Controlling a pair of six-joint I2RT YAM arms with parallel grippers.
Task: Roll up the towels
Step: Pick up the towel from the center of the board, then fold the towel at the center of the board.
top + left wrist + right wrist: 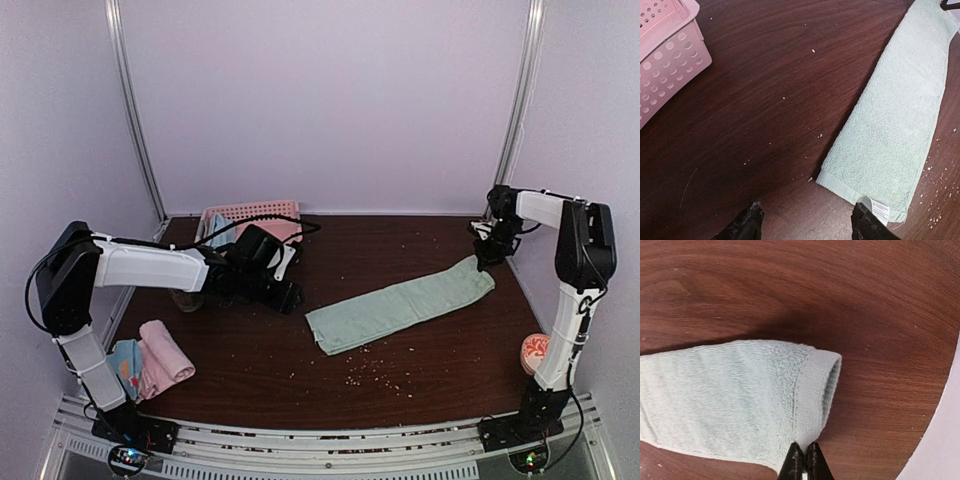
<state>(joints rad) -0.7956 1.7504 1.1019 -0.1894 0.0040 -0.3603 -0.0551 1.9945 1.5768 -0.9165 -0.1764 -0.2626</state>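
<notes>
From above, the green towel [400, 305] lies flat on the table [400, 240], just right of centre, with its long axis running from 8 o'clock to 2 o'clock. The right gripper [487, 258] sits on its 2 o'clock end, but that view is too coarse to show the jaws. The right wrist camera settles it: the two fingers are pressed together, clamped on the corner of the towel's hem, which is lifted off the wood and curls into an open loop.

The left wrist view shows the left gripper [807, 212] with its fingers wide apart and nothing between them, hovering over bare table at the towel's 8 o'clock end. One fingertip is just beside the corner that carries a white tag [880, 211]. This view alone shows the tag; it also shows the pale crumbs [935, 192] scattered along the towel's edge.

Only the top view takes in the rest. The basket [252, 211] stands at the table's 11 o'clock with cloth inside. A rolled pink towel [165, 355] lies at 8 o'clock, and the dotted towel [124, 362] touches its left side.
</notes>
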